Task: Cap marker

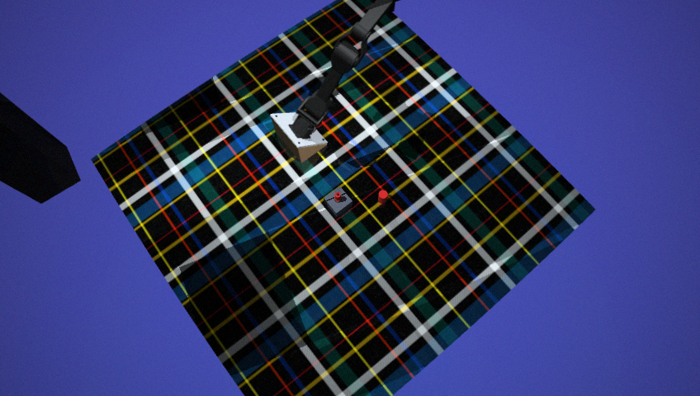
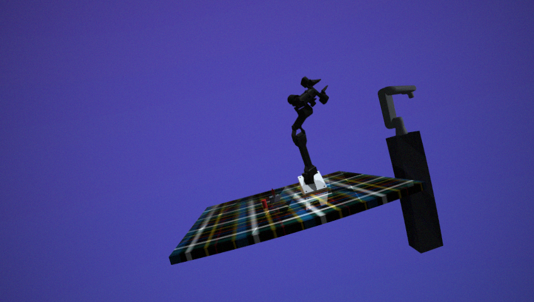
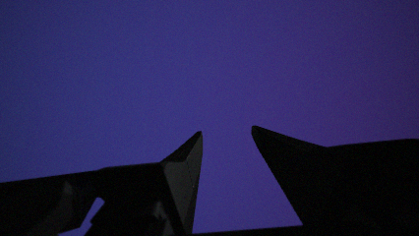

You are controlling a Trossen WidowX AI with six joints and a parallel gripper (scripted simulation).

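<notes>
The claw [image 2: 317,85] is hanging part-open and empty high above the arm's base plate [image 2: 319,184], while the cap [image 1: 382,195] is standing on the bench [image 1: 496,230] far below it, near the holder block [image 1: 337,205].
</notes>
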